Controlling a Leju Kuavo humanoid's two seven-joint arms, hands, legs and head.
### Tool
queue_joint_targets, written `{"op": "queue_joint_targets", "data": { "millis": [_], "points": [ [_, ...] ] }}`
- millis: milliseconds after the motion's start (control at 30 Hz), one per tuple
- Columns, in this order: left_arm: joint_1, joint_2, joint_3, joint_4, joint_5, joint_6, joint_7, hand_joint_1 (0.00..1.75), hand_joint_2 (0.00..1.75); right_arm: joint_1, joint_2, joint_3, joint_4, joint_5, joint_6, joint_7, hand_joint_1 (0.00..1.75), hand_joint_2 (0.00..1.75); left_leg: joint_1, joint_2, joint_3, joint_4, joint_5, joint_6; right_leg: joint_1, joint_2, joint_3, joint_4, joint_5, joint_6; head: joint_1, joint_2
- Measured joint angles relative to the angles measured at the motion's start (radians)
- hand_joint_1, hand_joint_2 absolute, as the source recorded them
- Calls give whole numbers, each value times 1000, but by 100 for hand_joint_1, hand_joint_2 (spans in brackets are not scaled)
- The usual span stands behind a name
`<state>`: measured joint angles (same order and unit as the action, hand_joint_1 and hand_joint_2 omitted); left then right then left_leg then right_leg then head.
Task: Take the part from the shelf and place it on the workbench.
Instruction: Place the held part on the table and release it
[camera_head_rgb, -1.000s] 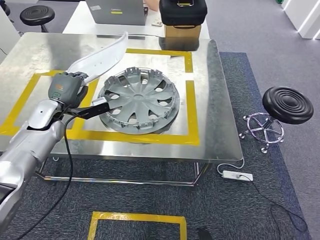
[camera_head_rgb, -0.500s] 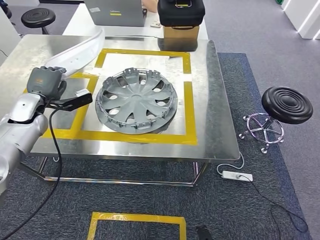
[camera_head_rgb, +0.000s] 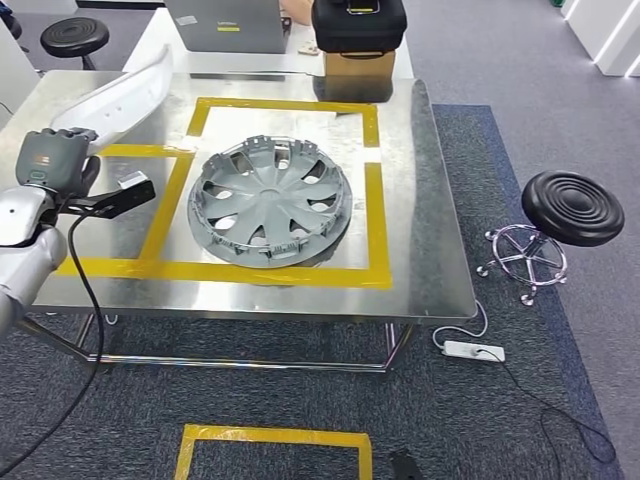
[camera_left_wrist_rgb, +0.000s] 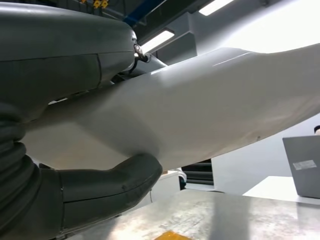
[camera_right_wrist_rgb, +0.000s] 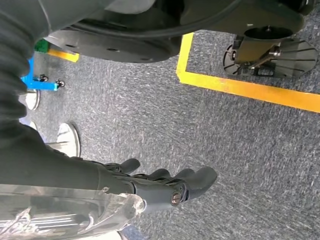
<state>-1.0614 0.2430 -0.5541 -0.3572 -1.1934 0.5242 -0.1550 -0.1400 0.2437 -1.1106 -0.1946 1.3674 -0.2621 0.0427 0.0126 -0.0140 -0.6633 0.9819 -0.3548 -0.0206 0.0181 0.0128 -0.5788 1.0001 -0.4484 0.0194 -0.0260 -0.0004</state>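
Leftward goes the left hand (camera_head_rgb: 54, 160), carrying the long white part (camera_head_rgb: 124, 95) away from the hubcap (camera_head_rgb: 270, 201) and out over the left end of the tabletop (camera_head_rgb: 423, 200). A sec ago the part's tip hung just above the hubcap's far rim; now it sits near the tabletop's far-left corner, well apart from it. Fingers (camera_left_wrist_rgb: 109, 182) are clamped on the part, thumb under and the rest over, per the left wrist view, so the grip looks firm. Part is off the tabletop, tilted up and away from the hand (not set down yet). My read: it's hunting for a free spot inside the left yellow tape box (camera_head_rgb: 162, 215), since the hubcap fills the main one, so placing is near but not done. Right hand (camera_right_wrist_rgb: 166, 185) hangs low over the carpet (camera_right_wrist_rgb: 234, 150), fingers apart, holding nothing. Also differs: hubcap, black case (camera_head_rgb: 358, 22) and stool (camera_head_rgb: 572, 207) sit a touch left in the head view vs before, so the camera has shifted, not them.
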Motion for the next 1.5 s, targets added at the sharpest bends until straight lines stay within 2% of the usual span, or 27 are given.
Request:
{"op": "queue_joint_targets", "data": {
  "millis": [200,333,767,1500],
  "points": [
    [5,6,21,3,12,9,-27,0,175,0,0,0,0,2,0,0,0,0,0,0,0,0,0,0,0,0,0,0,0,0,0,0],
    [16,7,40,3,22,27,-34,0,0,0,0,0,0,3,0,0,0,0,0,0,0,0,0,0,0,0,0,0,0,0,0,0],
    [32,9,64,3,12,58,-9,0,0,0,0,0,0,6,0,0,0,0,0,0,0,0,0,0,0,0,0,0,0,0,0,0],
    [56,2,96,3,28,49,-37,0,0,2,3,0,0,5,0,3,0,0,-1,0,0,0,0,0,-1,0,0,0,0,0,0,0]
  ]
}}
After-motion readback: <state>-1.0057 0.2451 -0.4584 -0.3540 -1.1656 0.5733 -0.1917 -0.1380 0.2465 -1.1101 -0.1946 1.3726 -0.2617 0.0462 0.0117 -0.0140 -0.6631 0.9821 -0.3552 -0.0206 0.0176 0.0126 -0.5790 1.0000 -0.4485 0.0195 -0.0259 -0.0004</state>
